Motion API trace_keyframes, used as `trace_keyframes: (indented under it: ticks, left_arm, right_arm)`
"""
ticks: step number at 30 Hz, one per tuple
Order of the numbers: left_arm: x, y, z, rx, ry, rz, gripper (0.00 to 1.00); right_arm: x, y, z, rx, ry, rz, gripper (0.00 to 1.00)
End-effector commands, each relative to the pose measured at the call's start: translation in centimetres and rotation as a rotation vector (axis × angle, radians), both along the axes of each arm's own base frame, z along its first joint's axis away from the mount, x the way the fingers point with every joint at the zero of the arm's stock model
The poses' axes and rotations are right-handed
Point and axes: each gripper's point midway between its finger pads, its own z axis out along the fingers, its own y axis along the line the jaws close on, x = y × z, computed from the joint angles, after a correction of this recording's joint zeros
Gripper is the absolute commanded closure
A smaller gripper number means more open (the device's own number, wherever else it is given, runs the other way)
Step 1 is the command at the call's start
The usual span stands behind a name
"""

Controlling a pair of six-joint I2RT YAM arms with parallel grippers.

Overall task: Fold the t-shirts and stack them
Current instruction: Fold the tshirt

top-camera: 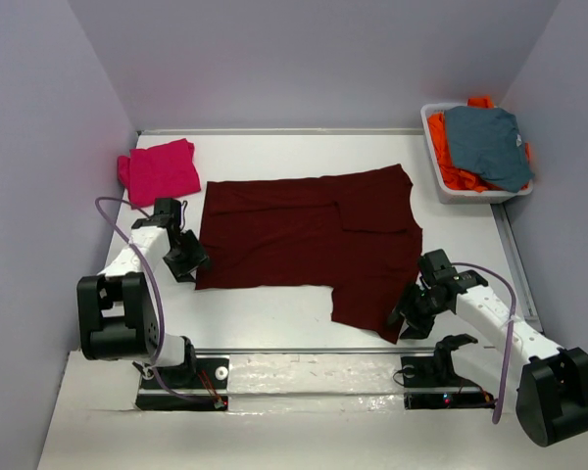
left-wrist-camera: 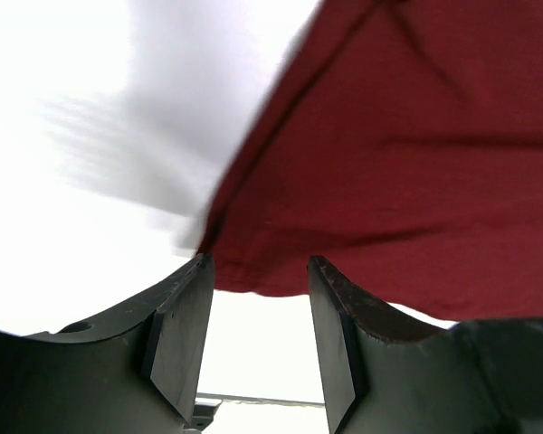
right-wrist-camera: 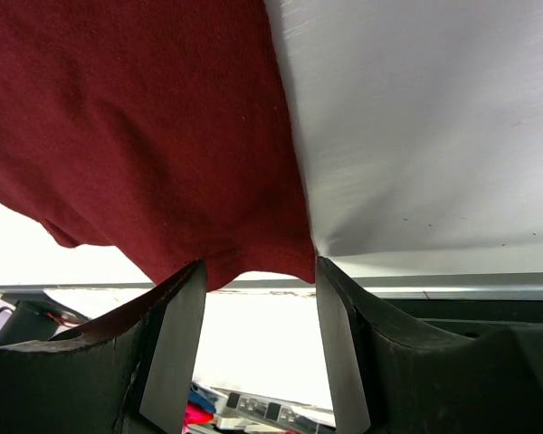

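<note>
Pink shirt [top-camera: 160, 170] lay in a compact bundle just beyond the far-left corner of the maroon shirt [top-camera: 309, 235], close to it, though contact could not be told. Left gripper [top-camera: 188, 259] sat low at the maroon shirt's near-left corner, right at its left edge. In the left wrist view its fingers [left-wrist-camera: 183, 330] stood apart and released, with the shirt's hem running across just past their tips and nothing pinched between them.

The maroon shirt itself lay spread mostly flat on the white table [top-camera: 265, 313]. A darker doubled patch showed toward its right end, and one flap reached nearer than the rest at its near-right.

Right gripper [top-camera: 412, 311] was at the near-right corner of that flap. In the right wrist view its fingers [right-wrist-camera: 342, 344] were also spread wide, the shirt's corner lying at their tips, ungrasped.

Beyond the maroon shirt's far-right corner, close to it, stood a pale bin [top-camera: 441, 181] holding an orange garment [top-camera: 449, 157] with a grey-blue garment [top-camera: 485, 145] lying on top.
</note>
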Motion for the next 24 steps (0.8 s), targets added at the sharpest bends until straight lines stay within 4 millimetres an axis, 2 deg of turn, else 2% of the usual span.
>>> trace_keyframes:
  ticks: [1,4,15,20,24]
  left_arm:
    - [-1.6,0.8,0.9,0.023,0.005,0.031,0.43]
    - [-2.1,0.6,0.9,0.010,0.015,0.033,0.43]
    - [-4.4,0.4,-1.2,-0.078,0.084,0.092,0.42]
    - [-4.3,0.4,-1.9,-0.119,0.092,0.117,0.43]
    - [-3.3,0.5,-1.6,-0.134,0.082,0.126,0.44]
  right_arm:
    - [-0.7,0.1,0.1,0.010,0.007,0.022,0.42]
    - [-0.8,0.1,0.1,0.014,0.009,0.024,0.42]
    - [-0.7,0.2,0.7,0.018,0.001,0.032,0.42]
    - [-0.8,0.2,0.7,0.022,0.000,0.030,0.42]
    - [-0.7,0.2,0.7,0.022,-0.001,0.031,0.42]
